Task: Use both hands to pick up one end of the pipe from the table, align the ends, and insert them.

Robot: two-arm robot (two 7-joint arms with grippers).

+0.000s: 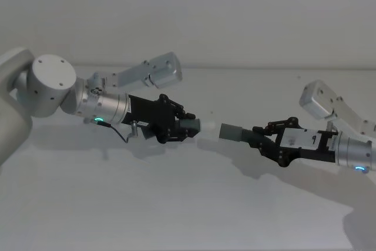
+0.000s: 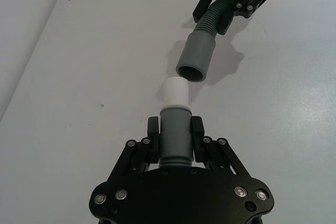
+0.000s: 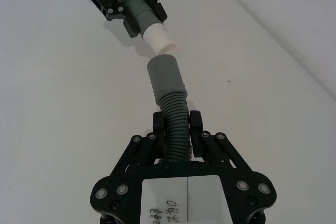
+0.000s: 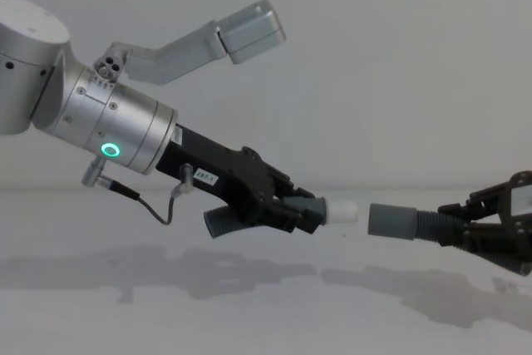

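Now left gripper [image 2: 175, 136]: jaws clamped on shorter hose piece [image 4: 224, 222] at its grey cuff [image 2: 175, 137], white tip [image 2: 174, 92] poking out front. Right gripper [image 3: 177, 129]: jaws clamped on ribbed part of longer hose piece [image 3: 175, 129], just behind plain grey socket [image 3: 165, 80]. Both pieces held above white surface [image 1: 176, 204]. Tip faces socket mouth, small gap between, not touching, nearly in line.

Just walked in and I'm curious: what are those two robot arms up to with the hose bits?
Each arm holds one hose piece above the table. The left end effector grips the shorter piece by its cuff, white tip pointing forward. The right end effector grips the longer piece just behind its grey socket. The ends face each other, nearly lined up, with a small gap: not yet joined.
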